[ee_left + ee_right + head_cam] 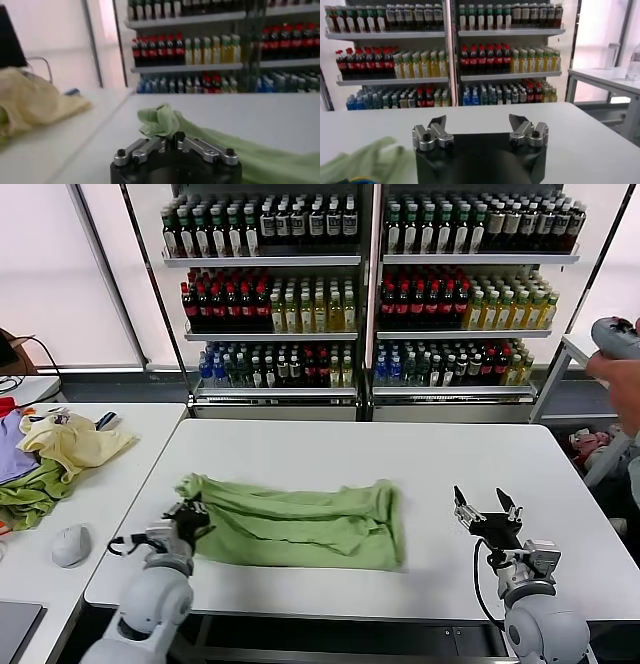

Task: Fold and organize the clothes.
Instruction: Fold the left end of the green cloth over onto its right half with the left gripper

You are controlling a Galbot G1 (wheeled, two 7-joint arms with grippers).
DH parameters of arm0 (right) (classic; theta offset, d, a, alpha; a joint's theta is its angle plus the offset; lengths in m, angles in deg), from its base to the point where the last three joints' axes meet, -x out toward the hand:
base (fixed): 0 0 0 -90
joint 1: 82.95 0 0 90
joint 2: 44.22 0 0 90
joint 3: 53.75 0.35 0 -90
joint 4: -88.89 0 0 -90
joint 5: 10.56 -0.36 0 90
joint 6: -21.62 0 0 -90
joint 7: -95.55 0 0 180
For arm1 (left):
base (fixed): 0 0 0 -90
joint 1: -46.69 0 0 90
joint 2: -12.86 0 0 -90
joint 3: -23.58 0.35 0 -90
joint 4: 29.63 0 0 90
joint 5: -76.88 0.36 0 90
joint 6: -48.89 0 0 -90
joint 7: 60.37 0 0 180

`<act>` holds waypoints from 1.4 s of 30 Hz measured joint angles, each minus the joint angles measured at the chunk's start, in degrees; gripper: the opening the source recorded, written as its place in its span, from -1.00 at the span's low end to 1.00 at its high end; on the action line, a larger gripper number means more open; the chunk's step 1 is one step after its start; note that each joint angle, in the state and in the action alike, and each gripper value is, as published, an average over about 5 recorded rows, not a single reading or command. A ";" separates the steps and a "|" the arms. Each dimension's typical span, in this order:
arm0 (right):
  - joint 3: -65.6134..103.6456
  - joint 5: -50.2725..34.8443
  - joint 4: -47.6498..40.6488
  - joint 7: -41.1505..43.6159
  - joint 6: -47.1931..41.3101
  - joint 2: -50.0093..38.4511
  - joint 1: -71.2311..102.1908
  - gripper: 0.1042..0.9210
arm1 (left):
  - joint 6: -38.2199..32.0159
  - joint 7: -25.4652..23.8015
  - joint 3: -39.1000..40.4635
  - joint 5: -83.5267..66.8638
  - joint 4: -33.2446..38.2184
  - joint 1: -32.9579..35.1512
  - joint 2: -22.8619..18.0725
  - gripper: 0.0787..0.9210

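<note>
Head view: left tool (pixel 190 514) pinches the soft, rumpled shirt (pixel 300 522) (right tool (pixel 485 509) spread).

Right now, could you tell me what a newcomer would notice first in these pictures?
The light green shirt lies bunched in a long strip across the middle of the white table. The left hand is shut on the shirt's left end, while the right hand waits open to the shirt's right. Behind stand shelves of bottles.

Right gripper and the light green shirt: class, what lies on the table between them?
Nothing: the head view shows bare table between the open right gripper and the shirt.
</note>
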State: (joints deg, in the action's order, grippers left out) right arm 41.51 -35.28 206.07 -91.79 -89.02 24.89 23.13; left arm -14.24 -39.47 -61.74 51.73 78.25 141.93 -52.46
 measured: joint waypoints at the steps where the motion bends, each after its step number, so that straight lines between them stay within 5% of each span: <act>1: 0.03 0.00 0.04 0.00 0.03 0.11 0.01 0.76 | 0.09 0.05 -0.78 -0.76 0.43 -0.08 0.74 -0.82; 10: 0.24 0.38 0.53 -0.13 0.08 0.92 0.12 0.76 | 1.50 1.04 -2.80 -12.77 8.51 -0.54 2.11 -0.82; 18: 0.57 0.74 0.56 -0.14 0.22 1.25 0.19 0.76 | 1.81 1.95 3.41 -22.50 10.73 -3.78 -3.60 -0.82; 28: 0.84 0.69 -0.06 0.03 0.64 1.31 -0.29 0.76 | 1.91 2.18 13.99 -23.32 2.76 -9.93 -11.42 -0.82; 42: 0.97 0.41 -1.49 0.21 1.39 0.92 -0.92 0.76 | 3.24 -3.94 22.68 -16.64 -1.91 -11.17 -13.75 0.01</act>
State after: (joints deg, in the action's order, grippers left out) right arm 42.48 -34.87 204.57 -91.58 -87.63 25.81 22.22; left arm -11.00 -43.41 -39.06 35.09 76.33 130.76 -66.21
